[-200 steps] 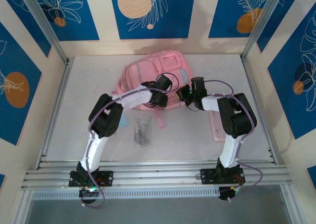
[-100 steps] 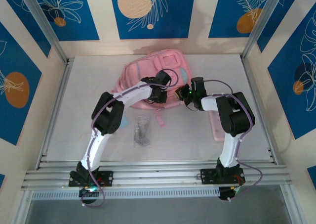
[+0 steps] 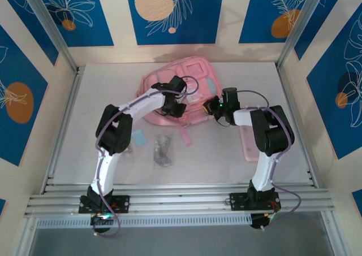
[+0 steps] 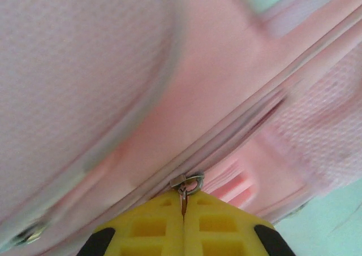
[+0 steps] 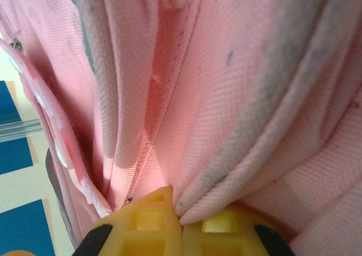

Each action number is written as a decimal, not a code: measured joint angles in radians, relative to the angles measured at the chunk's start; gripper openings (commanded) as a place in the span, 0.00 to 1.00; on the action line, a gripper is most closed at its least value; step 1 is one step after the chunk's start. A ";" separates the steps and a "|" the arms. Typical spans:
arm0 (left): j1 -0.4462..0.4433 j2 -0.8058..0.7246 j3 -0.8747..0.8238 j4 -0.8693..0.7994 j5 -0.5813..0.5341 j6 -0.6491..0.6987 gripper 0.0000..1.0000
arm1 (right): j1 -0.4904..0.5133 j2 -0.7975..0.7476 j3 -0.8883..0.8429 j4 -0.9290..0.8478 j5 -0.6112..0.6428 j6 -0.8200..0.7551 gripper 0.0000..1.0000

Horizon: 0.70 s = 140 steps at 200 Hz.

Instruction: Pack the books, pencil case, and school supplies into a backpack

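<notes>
The backpack [image 3: 195, 75] lies far-centre on the table [image 3: 215, 165]. The left gripper [image 4: 182, 213] pinches its zipper pull [image 4: 182, 194] (to run the zip, I'd guess). The right gripper [image 5: 180, 213] clamps a fabric fold [image 5: 226, 171] to brace it.

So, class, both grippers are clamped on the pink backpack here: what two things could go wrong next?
1. The left gripper barely pinches the small metal zipper pull; it may slip free under a tug.
2. The right gripper holds just a fold of fabric on the backpack; if that slips, the backpack may slide along instead of unzipping.
</notes>
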 measured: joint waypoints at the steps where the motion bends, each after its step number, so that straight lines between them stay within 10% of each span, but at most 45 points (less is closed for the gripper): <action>1: 0.001 0.000 -0.001 -0.002 0.000 0.002 0.00 | -0.002 0.000 0.000 -0.002 -0.001 -0.002 0.00; 100: 0.100 -0.099 -0.054 -0.039 0.111 0.106 0.00 | -0.085 0.000 0.153 -0.222 -0.078 -0.148 0.00; 140: 0.089 -0.129 0.008 -0.038 0.239 0.051 0.00 | -0.121 -0.024 0.186 -0.264 -0.111 -0.157 0.44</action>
